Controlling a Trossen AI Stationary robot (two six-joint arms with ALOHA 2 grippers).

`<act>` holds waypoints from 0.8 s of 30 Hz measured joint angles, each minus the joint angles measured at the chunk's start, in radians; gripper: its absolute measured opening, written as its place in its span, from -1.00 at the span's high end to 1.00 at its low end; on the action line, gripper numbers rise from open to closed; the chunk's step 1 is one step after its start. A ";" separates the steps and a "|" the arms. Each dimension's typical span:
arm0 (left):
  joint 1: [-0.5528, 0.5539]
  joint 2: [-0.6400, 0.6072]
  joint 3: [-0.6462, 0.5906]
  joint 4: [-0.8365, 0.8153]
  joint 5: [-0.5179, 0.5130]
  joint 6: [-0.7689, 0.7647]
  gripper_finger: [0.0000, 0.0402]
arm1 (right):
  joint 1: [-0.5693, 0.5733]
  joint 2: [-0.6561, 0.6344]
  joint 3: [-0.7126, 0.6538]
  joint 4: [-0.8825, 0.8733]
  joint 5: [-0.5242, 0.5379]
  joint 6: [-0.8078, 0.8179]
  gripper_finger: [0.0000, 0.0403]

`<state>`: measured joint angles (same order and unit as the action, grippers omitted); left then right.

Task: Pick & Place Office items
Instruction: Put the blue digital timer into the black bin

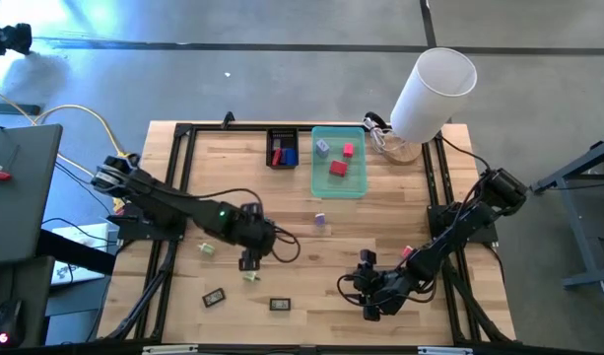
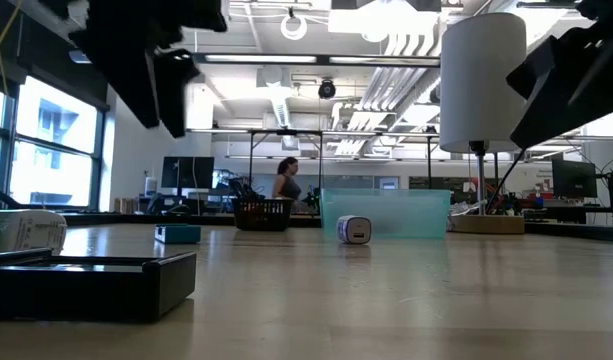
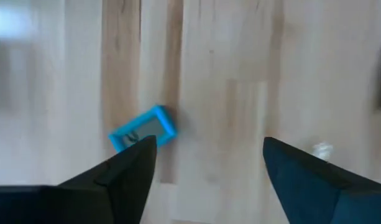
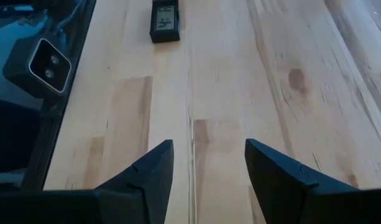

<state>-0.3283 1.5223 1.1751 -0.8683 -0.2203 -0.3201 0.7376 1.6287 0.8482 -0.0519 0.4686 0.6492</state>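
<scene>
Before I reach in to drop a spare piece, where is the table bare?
Bare wood lies between the purple piece and the right gripper, and below the white cylinder on the right side. Crowded: the teal tray, black tray, and around the left gripper.

The wooden table (image 1: 380, 237) carries a teal tray (image 1: 338, 183), black tray (image 1: 283, 148) and scattered office items (image 1: 215, 297).

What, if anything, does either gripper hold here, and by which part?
Nothing is held. The left gripper stands open above the table, a blue piece lying free beyond one finger. The right gripper is open and empty.
</scene>
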 joint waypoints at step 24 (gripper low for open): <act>0.263 0.111 -0.042 0.005 0.256 0.459 -0.49 | -0.207 -0.045 0.000 -0.095 -0.208 -0.207 0.07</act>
<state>-0.0654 1.6337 1.1336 -0.8631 0.0354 0.1393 0.5304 1.5833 0.8482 -0.1471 0.2607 0.4419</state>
